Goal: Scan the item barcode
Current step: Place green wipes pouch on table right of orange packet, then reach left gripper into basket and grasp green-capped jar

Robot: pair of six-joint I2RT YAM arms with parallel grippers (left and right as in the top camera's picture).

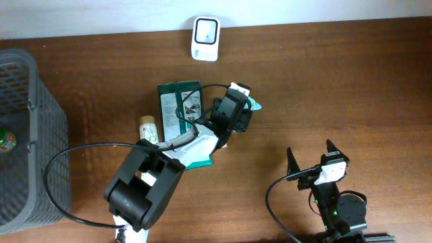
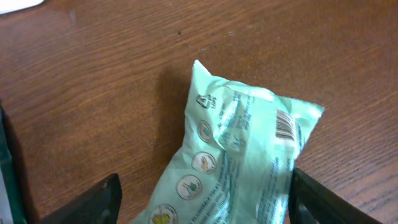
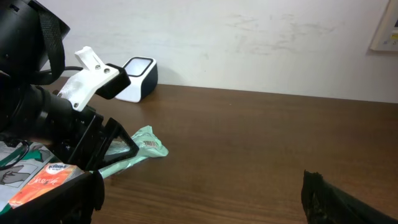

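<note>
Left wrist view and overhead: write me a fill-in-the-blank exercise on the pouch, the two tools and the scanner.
The barcode on the mint-green pouch faces ____.
The left tool stands ____, one finger on each side of the pouch.
The right tool holds ____.
The scanner beyond the pouch is ____ in colour.
Missing words: up; open; nothing; white.

The counter point(image 1: 351, 81) is dark wood with visible grain, smooth with a low sheen. The pouch point(image 2: 242, 155) is glossy, crinkled mint-green plastic film. The scanner point(image 1: 205, 38), upper centre, is smooth white plastic. The basket point(image 1: 50, 128), left edge, is grey plastic mesh. The left pincer point(image 2: 202, 202) has matt black fingers point(image 2: 93, 204).
</note>
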